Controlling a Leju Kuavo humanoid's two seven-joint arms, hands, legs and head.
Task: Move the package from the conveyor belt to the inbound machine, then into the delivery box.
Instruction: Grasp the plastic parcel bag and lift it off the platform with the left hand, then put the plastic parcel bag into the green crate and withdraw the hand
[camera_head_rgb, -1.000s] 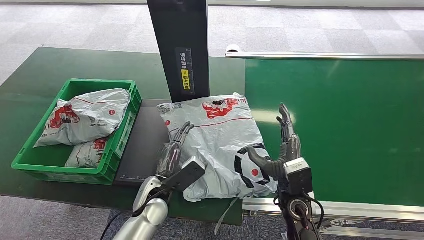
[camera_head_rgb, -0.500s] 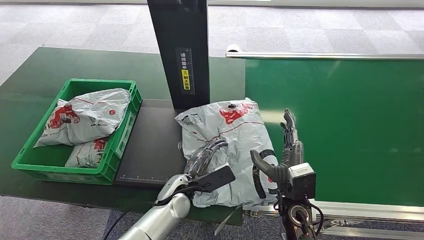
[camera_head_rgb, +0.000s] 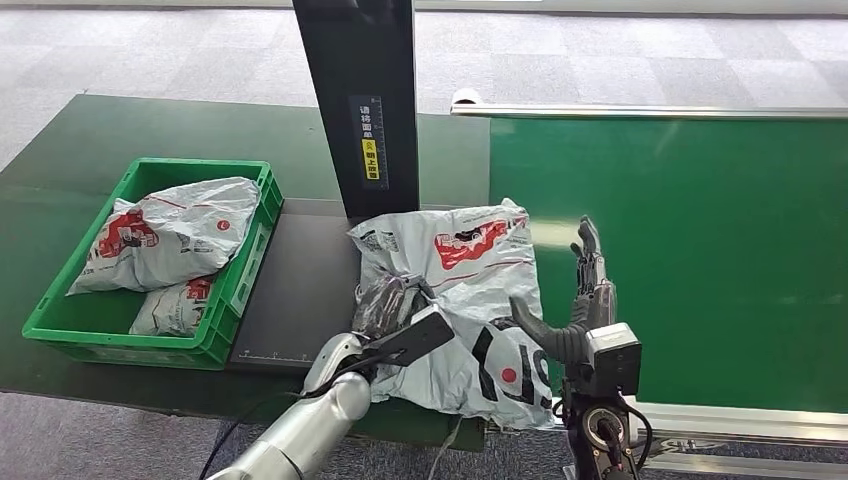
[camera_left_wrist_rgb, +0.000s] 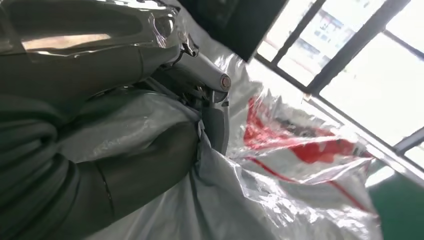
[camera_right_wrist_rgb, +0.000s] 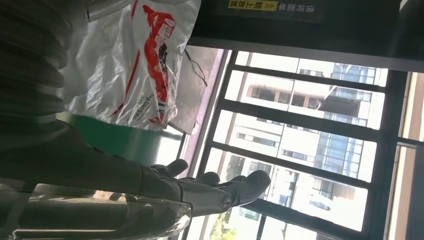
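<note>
The package (camera_head_rgb: 470, 270) is a grey plastic mailer with red and black print, bunched up across the black plate of the inbound machine (camera_head_rgb: 300, 290) and the conveyor belt's (camera_head_rgb: 700, 250) left edge. My left hand (camera_head_rgb: 388, 302) grips its left side, fingers curled into the plastic. In the left wrist view, a fold of the package (camera_left_wrist_rgb: 300, 170) is squeezed between the thumb and fingers of the left hand (camera_left_wrist_rgb: 165, 115). On the package's right side my right hand (camera_head_rgb: 582, 300) stands open, fingers straight and thumb against the bag. The right wrist view shows the right hand (camera_right_wrist_rgb: 200, 192) holding nothing, with the package (camera_right_wrist_rgb: 135, 65) beside it.
A green delivery box (camera_head_rgb: 150, 345) with two similar grey packages stands at the left on the dark green table (camera_head_rgb: 60, 160). The machine's black column (camera_head_rgb: 355, 100) rises just behind the package. A metal rail (camera_head_rgb: 720, 415) runs along the belt's near edge.
My left hand has moved right and closed on the package's left side. The package has crumpled and shifted right toward the belt. The right hand has shifted slightly right.
</note>
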